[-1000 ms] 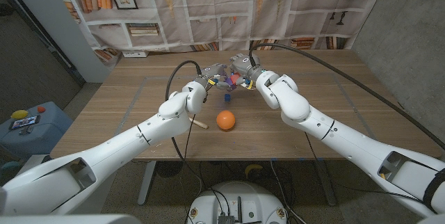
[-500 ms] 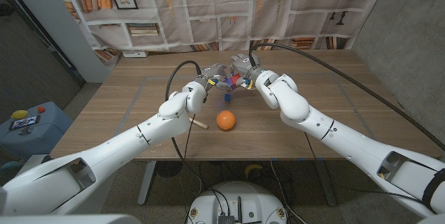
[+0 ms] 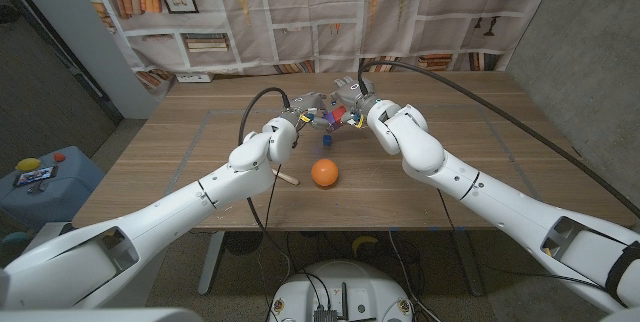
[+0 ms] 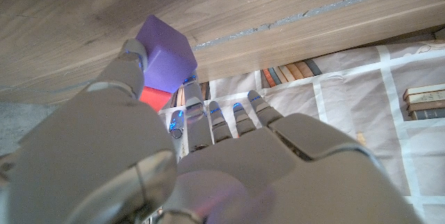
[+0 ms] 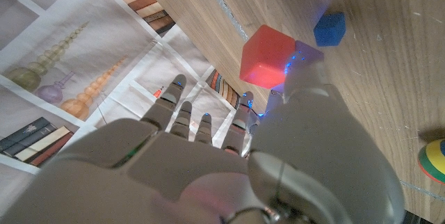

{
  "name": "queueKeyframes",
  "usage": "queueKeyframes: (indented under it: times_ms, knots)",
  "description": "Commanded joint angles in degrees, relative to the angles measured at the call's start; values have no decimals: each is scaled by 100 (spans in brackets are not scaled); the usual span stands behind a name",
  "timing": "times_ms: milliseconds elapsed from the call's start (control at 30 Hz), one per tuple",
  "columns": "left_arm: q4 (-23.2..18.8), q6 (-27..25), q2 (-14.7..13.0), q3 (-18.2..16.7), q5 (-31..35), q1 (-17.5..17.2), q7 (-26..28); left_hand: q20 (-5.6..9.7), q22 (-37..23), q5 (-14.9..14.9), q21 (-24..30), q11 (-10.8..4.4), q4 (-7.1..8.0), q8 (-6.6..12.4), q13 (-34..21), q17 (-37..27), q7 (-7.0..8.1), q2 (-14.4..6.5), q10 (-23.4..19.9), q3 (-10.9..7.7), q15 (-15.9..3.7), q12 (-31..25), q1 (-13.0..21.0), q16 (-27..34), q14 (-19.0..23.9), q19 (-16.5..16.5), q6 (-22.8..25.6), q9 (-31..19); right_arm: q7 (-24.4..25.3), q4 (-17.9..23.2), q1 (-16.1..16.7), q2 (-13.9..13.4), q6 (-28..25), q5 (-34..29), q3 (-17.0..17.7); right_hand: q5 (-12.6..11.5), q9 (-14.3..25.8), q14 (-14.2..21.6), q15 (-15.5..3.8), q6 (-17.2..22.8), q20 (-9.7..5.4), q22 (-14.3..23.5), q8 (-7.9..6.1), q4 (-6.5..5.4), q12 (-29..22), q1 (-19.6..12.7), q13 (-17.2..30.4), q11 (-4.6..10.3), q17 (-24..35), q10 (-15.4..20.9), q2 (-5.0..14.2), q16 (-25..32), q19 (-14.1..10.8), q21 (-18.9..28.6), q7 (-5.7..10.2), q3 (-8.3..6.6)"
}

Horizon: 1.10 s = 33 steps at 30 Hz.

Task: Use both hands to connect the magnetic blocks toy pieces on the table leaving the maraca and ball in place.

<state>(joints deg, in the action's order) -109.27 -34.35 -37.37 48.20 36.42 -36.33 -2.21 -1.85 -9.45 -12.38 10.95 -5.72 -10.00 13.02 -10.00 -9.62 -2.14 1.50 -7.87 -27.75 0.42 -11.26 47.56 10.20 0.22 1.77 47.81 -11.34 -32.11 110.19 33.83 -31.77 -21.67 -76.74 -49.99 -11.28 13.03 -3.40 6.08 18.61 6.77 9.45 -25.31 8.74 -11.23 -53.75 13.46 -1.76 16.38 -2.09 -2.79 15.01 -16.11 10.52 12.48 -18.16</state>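
Both arms reach to the far middle of the desk (image 3: 450, 177), hands meeting above it. The left hand (image 3: 297, 118) pinches a purple block (image 4: 165, 55) in its fingers; the right hand (image 3: 350, 97) is open beside a red block (image 5: 268, 56), the two blocks touching. A loose blue block (image 3: 326, 141) lies just nearer, with the orange ball (image 3: 323, 173) nearer still. The right wrist view catches the maraca (image 5: 432, 161) at its edge.

Bookshelf-print backdrop (image 3: 300, 12) behind wooden table (image 3: 200, 162)

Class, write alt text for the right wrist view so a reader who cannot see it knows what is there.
The robot's right hand, seen from behind, is open beside a red block, with a purple block touching the red one. A small blue block lies apart on the wooden table, and a printed bookshelf backdrop hangs beyond.
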Motion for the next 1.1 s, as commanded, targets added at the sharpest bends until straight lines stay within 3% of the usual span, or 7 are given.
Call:
queueKeyframes:
  times_ms: [33, 167, 467, 833, 1100]
  knots:
    - [-1, -29, 10, 14, 33, 5, -4, -10, -24, -15, -22, 24, 15, 1, -15, -15, 529, -78, -40, 14, -11, 16, 72, 15, 60, 55, 562, -24, -405, 22, -74, 42, -20, -34, -7, -26, -1, -123, 109, -226, 50, 28, 115, -41, 30, 113, 34, -79, 22, -229, -69, -52, 151, -24, -4, 48]
    - [-18, -55, -2, 7, 48, -8, -1, -9, -24, -16, -22, 21, 15, -3, -15, -15, 529, -79, -43, 19, -12, 16, 75, 14, 58, 56, 559, -24, -602, 32, -105, 42, -45, -74, -8, -36, -2, -230, 185, -568, 100, 28, 281, -84, 22, 284, 45, -138, 34, -394, -119, -106, 262, -18, -70, 112]
    - [-89, -72, -63, -10, 86, -18, -37, -9, -24, -16, -23, 12, 16, -11, -15, -15, 537, -78, -41, 32, -15, 18, 80, 14, 63, 55, 553, -25, -939, 79, -157, -9, -9, 49, 70, -99, 16, -449, 337, -1034, 183, 30, 506, -221, 15, 733, 61, -317, 59, -660, -193, -197, 501, -25, -230, 269]
    - [-178, -72, -175, -30, 176, -27, -123, -2, -24, -16, -24, 19, 19, -15, -16, -15, 535, -81, -45, 45, -12, 18, 82, 12, 60, 54, 561, -26, -1108, 175, -172, -140, 20, 300, 215, -154, 25, -601, 449, -1458, 277, 29, 715, -295, 5, 1018, 75, -416, 80, -850, -202, -246, 660, -26, -347, 352]
    - [-280, -95, -305, -108, 229, -72, -208, -7, -24, -17, -24, 14, 22, -23, -16, -15, 541, -83, -42, 54, -9, 19, 83, 12, 62, 54, 552, -27, -1065, 231, -166, -313, 104, 771, 418, -175, 30, -685, 485, -1525, 317, 29, 758, -336, 6, 1149, 80, -462, 89, -933, -195, -271, 726, -28, -376, 388]
